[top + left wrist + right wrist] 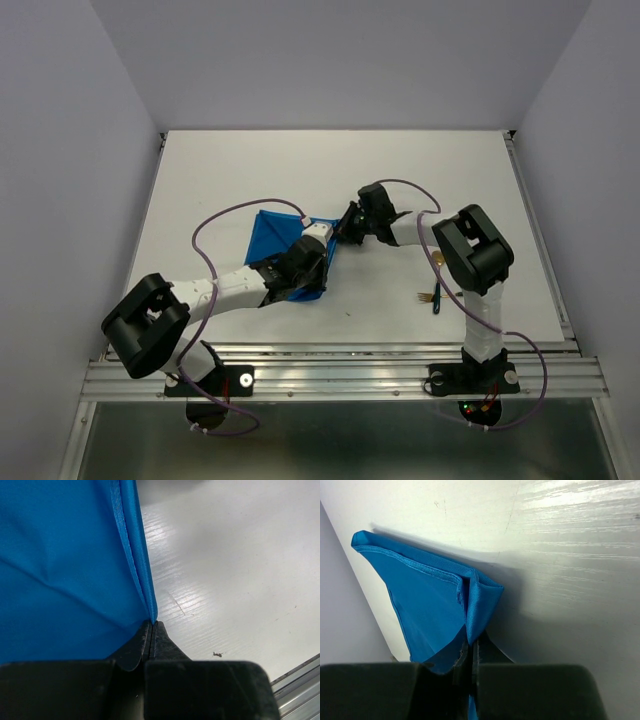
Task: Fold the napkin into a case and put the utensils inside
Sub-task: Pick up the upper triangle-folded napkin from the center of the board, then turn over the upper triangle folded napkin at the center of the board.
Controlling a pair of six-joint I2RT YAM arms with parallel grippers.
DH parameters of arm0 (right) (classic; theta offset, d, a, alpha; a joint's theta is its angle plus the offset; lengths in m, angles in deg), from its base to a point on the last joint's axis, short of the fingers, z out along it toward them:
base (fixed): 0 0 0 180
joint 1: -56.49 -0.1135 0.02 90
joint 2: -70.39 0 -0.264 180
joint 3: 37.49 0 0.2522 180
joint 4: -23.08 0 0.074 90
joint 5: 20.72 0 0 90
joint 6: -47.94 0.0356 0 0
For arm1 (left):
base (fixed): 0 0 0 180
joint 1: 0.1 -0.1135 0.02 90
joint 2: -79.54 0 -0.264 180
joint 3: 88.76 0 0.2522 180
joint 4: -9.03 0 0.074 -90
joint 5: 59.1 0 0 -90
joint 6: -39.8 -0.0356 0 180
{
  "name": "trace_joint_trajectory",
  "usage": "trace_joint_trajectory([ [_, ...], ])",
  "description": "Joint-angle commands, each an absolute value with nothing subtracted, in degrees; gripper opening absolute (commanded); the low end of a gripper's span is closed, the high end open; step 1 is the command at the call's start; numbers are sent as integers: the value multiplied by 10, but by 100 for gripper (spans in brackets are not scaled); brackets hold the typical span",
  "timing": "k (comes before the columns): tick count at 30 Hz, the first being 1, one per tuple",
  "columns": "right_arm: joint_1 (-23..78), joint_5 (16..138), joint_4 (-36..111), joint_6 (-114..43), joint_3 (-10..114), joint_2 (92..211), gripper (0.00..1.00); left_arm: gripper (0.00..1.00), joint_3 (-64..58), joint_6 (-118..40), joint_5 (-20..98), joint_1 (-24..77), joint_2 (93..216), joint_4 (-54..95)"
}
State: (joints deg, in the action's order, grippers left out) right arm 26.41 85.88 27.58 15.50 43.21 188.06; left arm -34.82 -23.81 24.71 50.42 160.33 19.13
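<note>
Left wrist view first: shows the left hand (151, 630) pinched fully together on the hemmed edge of the napkin (60, 570), right where the doubled hem runs down into the fingertips. Grips there, most likely, to fix one end of a fold line while the cloth spreads away over the desk (235, 580).

Turning to the right wrist view: shows the right hand (471, 647) likewise clamped on blue cloth, at a turned-over corner with layers stacked, seemingly raised a little, with a shadow on the desk beside it. Suggests a two-point hold, one edge each, so the cloth can be carried over itself without slipping or sagging.

From above: finds both hands meeting near the desk's middle, with the napkin spread mostly flat under and beside the left one in a rough four-sided shape. Reads as folding under way and far from done.

Farther right, well apart from the cloth: finds the utensils (432, 298) lying beside the right arm, held by neither hand. Makes sense to leave them there, out of the folding path, until there is something to slide them into.
</note>
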Motion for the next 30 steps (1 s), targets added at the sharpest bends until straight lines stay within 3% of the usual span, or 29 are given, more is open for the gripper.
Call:
trace_joint_trajectory([
  [1,264,838,290,145,449,1883,1,0,-349,-243,256,504,1578,183],
  [16,286,777,346,88,428,1746,1,0,-251,-251,304,514,1582,205],
  [30,350,773,439,5,421,1658,1,0,-124,-239,339,541,1676,194],
])
